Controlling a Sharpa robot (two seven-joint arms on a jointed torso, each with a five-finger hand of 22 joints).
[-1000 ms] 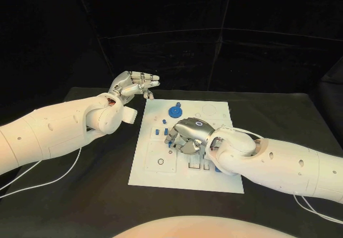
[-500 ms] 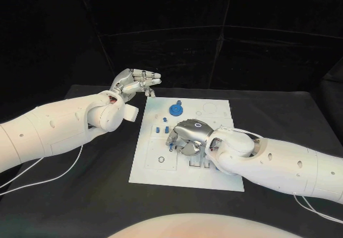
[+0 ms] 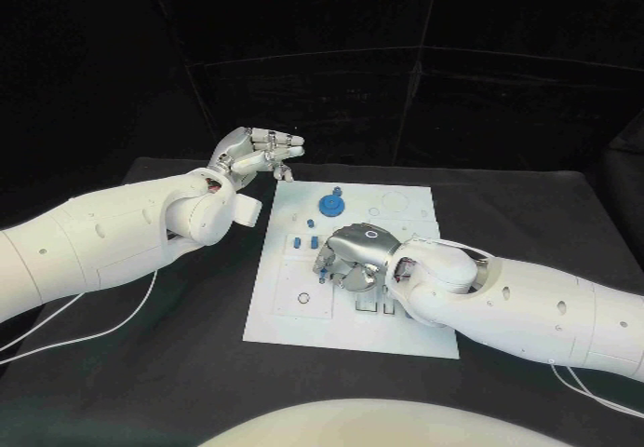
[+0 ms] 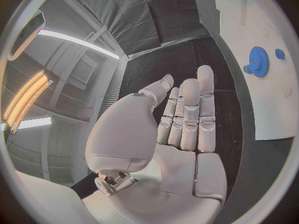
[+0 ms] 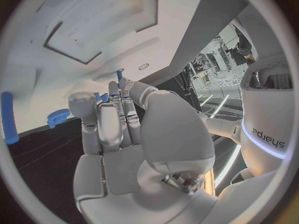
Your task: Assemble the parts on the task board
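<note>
The white task board [image 3: 288,321] lies in the middle of the black table. My right hand [image 3: 357,257] is bent down over the board's middle, and a small blue peg [image 5: 118,76] sticks out between its thumb and fingertips [image 5: 127,86]. A blue gear [image 3: 330,202] stands near the board's far edge and also appears in the left wrist view [image 4: 257,61]. Small blue pieces [image 3: 295,242] lie just left of the right hand. My left hand [image 3: 258,152] hangs above the table beyond the board's far left corner, loosely curled and holding nothing.
Bare black table [image 3: 161,372] surrounds the board on all sides. White cables [image 3: 81,335] trail under the left arm. In the right wrist view a blue bar [image 5: 7,117] and the gear [image 5: 59,117] lie on the board [image 5: 74,15].
The left hand has stayed still. The right hand has shifted a little over the board's middle, still curled downward.
</note>
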